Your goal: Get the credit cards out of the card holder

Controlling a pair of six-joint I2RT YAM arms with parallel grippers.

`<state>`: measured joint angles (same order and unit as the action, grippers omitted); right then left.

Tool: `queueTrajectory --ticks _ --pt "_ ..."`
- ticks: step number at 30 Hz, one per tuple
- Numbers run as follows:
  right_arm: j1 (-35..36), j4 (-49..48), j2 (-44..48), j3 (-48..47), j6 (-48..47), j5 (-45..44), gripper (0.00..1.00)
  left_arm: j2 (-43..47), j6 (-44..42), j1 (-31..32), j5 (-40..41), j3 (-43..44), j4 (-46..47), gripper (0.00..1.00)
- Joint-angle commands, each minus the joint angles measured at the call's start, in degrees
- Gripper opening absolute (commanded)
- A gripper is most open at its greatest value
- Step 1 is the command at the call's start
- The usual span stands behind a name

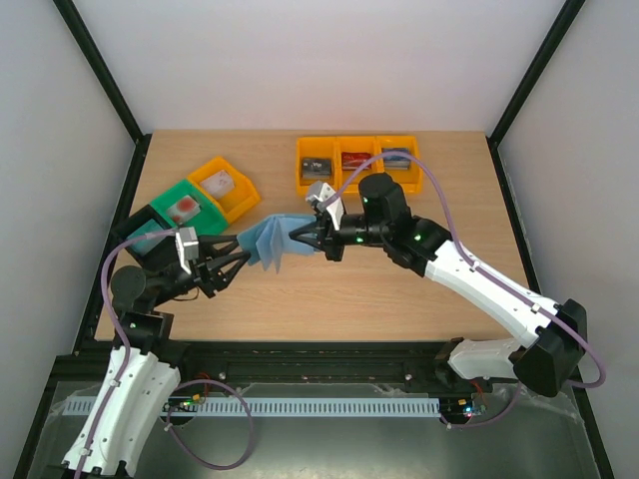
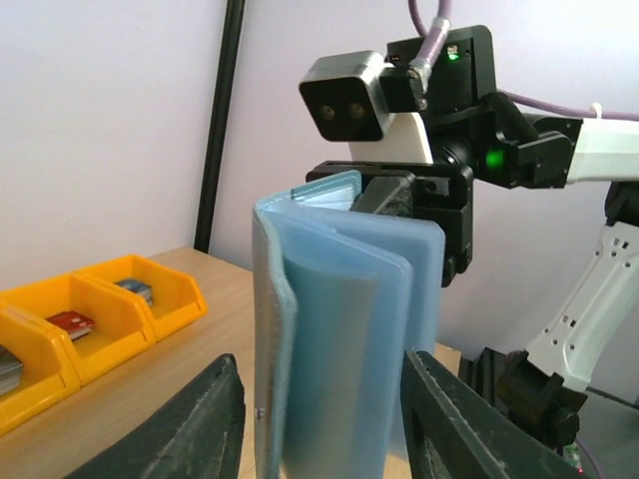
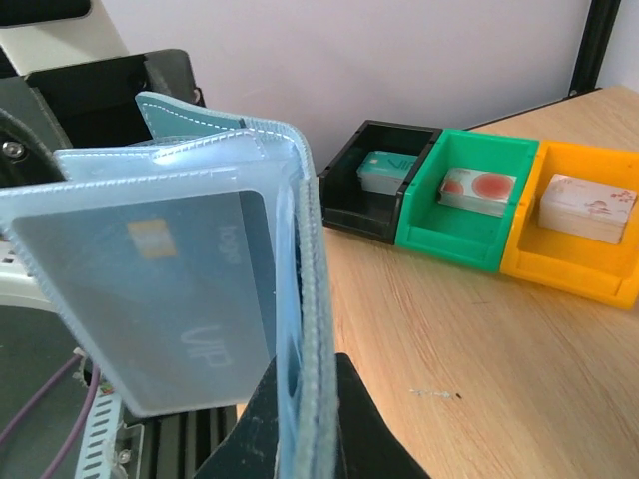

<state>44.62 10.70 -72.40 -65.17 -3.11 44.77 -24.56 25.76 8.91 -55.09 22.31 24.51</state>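
The card holder (image 1: 268, 242) hangs in the air above the middle of the tabletop (image 1: 399, 289), a little toward its left edge, and stands open like a book between the two arms. The right gripper (image 1: 303, 238) has its jaws pressed together on one edge of the holder and carries it. The left gripper (image 1: 240, 251) has its jaws spread to either side of the opposite edge. In its wrist view a sliver of gap shows on one side, so it seems to frame the holder rather than pinch it.

Little of the extraction looks finished at the holder itself. A grey-blue credit card (image 3: 170, 289) with a chip sits fully inside a clear pocket, and no card edge is drawn out. Whether other pockets are filled I cannot tell.

Loose cards (image 3: 477, 188) lie in the black bin (image 3: 344, 190), the green bin (image 3: 459, 235) and the orange bin (image 3: 569, 269) near the left edge. More lie in a row of orange bins (image 1: 337, 165) along the far edge. At least this one pocketed card is left to pull.
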Motion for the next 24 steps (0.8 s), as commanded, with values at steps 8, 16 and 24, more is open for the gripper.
queueTrajectory --ticks 8,16,24 --pt "0.2 -4.4 -0.6 -1.3 6.0 2.7 0.02 1.3 -12.3 1.7 1.8 1.8 -6.3 0.74" --pt "0.4 -6.1 -3.7 -2.8 10.4 3.4 0.02 0.7 -14.6 3.5 5.4 1.7 -5.3 0.95" --pt "1.4 -6.8 -4.0 -2.9 10.6 3.9 0.02 -0.1 -15.3 4.8 10.0 1.8 -5.2 0.76"
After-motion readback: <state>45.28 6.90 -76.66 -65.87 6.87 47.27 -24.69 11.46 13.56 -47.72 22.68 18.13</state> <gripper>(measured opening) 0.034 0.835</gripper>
